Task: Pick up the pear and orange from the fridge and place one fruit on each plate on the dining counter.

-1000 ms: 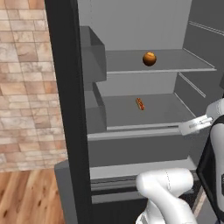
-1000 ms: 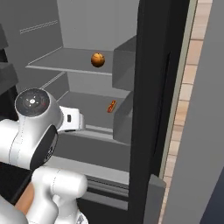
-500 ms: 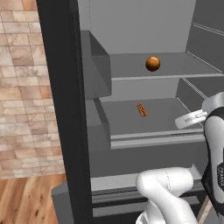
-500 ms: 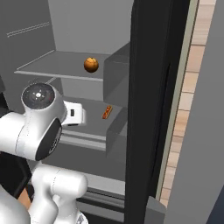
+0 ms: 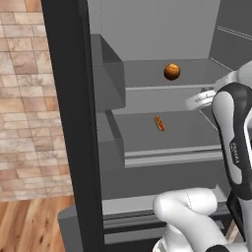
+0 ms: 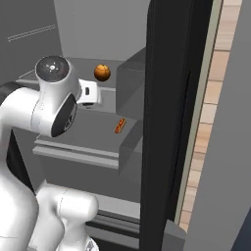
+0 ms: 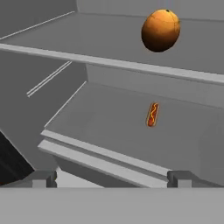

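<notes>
The orange (image 5: 171, 72) (image 6: 101, 72) is a round orange-brown ball resting on the upper shelf of the fridge (image 5: 74, 123), which stands open with its black frame (image 6: 171, 122) at the side. In the hand view the orange (image 7: 160, 30) sits up and to the right, well ahead of my gripper (image 7: 113, 178). The gripper is open with nothing between its fingertips (image 7: 43, 178). My hand (image 5: 201, 98) (image 6: 89, 94) hovers in front of the shelves, just below the upper shelf's level and left of the orange. The pear, the plates and the dining counter are out of view.
A small hot dog (image 5: 159, 123) (image 6: 119, 126) (image 7: 152, 114) lies on the lower shelf (image 5: 187, 133). Grey door bins (image 5: 108, 83) jut out at the fridge's left side. A brick wall (image 5: 24, 98) and wooden floor (image 5: 29, 226) lie left of the fridge.
The base has shifted, so the whole picture slid and the fridge frame looms larger. My hand has risen from the lower shelf's level to near the upper shelf. The jaws stay open.
</notes>
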Available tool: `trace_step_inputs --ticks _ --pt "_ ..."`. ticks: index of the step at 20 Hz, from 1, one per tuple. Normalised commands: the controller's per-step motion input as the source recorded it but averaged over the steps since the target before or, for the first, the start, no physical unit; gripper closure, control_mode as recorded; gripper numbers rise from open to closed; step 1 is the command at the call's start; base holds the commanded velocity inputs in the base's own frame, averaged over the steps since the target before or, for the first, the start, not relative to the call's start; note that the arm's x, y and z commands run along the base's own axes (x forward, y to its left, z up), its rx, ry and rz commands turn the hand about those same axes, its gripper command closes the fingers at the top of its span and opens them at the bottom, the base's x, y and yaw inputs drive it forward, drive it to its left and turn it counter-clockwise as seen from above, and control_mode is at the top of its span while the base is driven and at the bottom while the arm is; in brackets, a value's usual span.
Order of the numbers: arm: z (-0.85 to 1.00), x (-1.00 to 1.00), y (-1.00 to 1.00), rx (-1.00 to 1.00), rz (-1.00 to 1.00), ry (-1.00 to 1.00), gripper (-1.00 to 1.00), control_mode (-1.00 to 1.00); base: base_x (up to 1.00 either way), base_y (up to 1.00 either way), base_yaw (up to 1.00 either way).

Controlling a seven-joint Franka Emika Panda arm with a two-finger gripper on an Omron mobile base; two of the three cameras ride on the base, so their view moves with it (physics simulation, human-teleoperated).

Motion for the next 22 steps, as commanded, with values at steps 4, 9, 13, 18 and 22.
trace_step_inputs --ticks 4,9,13,18,22 --pt "0.21 0.7 0.27 -0.01 -0.14 -0.01 -1.0 -1.0 0.0 0.0 0.0" --pt "0.0 0.74 0.14 -0.04 -0.25 0.0 -1.0 -1.0 0.0 0.0 0.0" --pt "0.0 0.74 -0.03 0.0 -0.25 0.01 -1.0 -1.0 0.0 0.0 0.0" --pt "0.0 0.77 0.0 0.0 -0.21 0.01 -1.0 -1.0 0.0 0.0 0.0" --pt "0.05 0.7 -0.04 0.0 -0.1 0.06 -1.0 -1.0 0.0 0.0 0.0"
